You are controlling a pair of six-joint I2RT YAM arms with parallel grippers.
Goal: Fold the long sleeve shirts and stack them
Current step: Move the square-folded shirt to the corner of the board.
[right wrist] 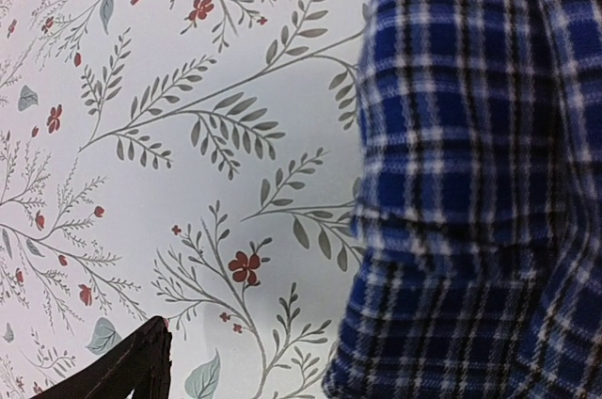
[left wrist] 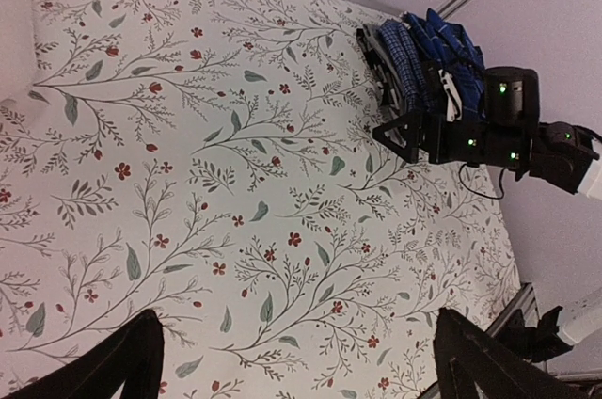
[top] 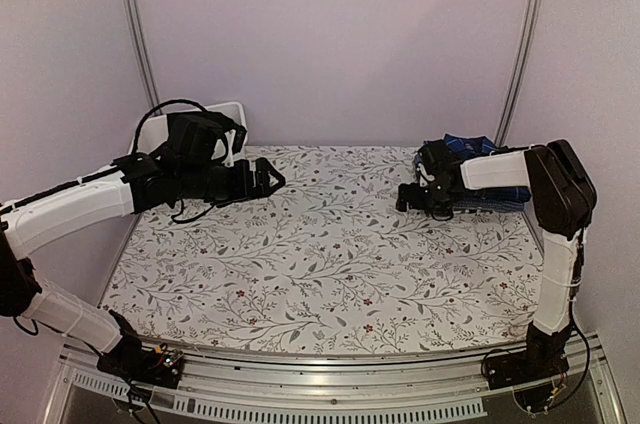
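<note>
Left hand (top: 270, 177): wide open and empty, hovering over the far-left counter (top: 320, 274).
Right hand (top: 408, 199): apparently open, one finger hidden by plaid, nothing visibly gripped.
Shirts (top: 478, 147): piled far right, touching the right hand; likely the finished stack.

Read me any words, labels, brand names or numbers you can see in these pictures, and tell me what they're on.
None can be read. No writing shows on the plaid shirt, the floral table cover, the left claw or the right claw.
</note>
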